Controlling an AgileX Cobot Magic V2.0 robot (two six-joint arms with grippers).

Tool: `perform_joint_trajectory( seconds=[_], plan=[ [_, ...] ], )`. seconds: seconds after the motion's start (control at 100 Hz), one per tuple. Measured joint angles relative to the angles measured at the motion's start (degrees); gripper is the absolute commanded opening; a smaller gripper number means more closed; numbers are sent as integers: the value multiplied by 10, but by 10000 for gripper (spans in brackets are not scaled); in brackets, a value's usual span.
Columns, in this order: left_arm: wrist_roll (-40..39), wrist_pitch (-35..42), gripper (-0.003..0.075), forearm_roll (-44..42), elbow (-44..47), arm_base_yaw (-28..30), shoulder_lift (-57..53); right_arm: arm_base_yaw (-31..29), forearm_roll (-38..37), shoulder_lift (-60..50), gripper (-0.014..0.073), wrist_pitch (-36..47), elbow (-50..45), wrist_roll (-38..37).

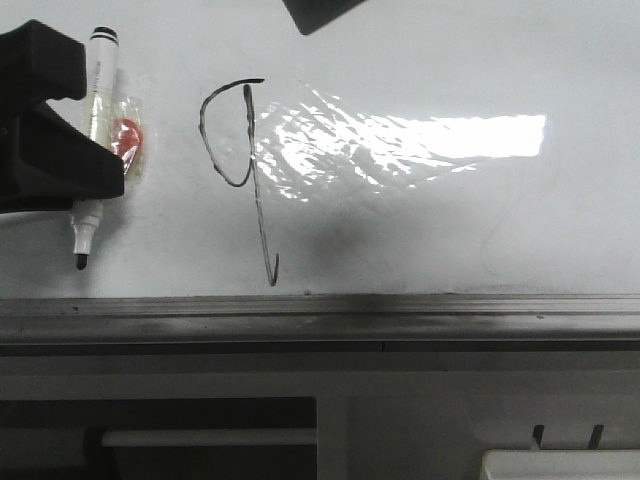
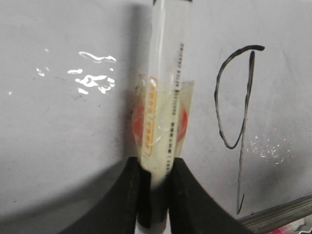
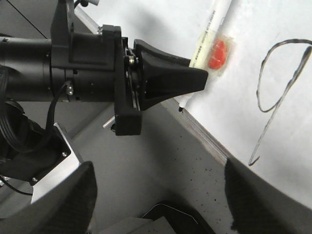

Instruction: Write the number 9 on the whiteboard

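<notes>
The whiteboard (image 1: 450,230) fills the front view, with a bright glare patch at its middle. The number 9 (image 1: 259,205), a thin black loop with a long hooked tail, is drawn left of the glare. My left gripper (image 1: 60,130) is at the far left, shut on a white marker (image 1: 97,110) whose black tip points down toward the ledge, away from the 9. In the left wrist view my gripper (image 2: 155,195) clamps the marker (image 2: 163,97), and the 9 (image 2: 241,168) lies beside it. My right gripper (image 3: 161,204) is wide open and empty, off the board.
A grey metal ledge (image 1: 320,315) runs along the whiteboard's lower edge. A red sticker under clear tape (image 1: 126,135) is on the marker. A dark part of the right arm (image 1: 320,12) shows at the top edge. A white box corner (image 1: 560,465) sits below the ledge.
</notes>
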State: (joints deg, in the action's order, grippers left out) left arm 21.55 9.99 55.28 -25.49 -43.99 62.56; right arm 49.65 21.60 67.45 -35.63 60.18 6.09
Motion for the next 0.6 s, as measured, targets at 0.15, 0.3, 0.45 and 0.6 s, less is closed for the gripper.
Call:
perform_joint_trajectory(
  seconds=[0.15, 0.3, 0.45, 0.6],
  plan=[
    [0, 4, -20, 0, 0, 0, 6, 0, 0, 0, 472, 0, 0, 0],
    [0, 5, -20, 10, -1, 0, 11, 0, 0, 0, 472, -8, 0, -1],
    [0, 5, -19, 30, -2, 0, 11, 0, 0, 0, 472, -13, 0, -1],
    [0, 4, 78, 32, -2, 0, 11, 0, 0, 0, 472, -13, 0, -1]
  ],
)
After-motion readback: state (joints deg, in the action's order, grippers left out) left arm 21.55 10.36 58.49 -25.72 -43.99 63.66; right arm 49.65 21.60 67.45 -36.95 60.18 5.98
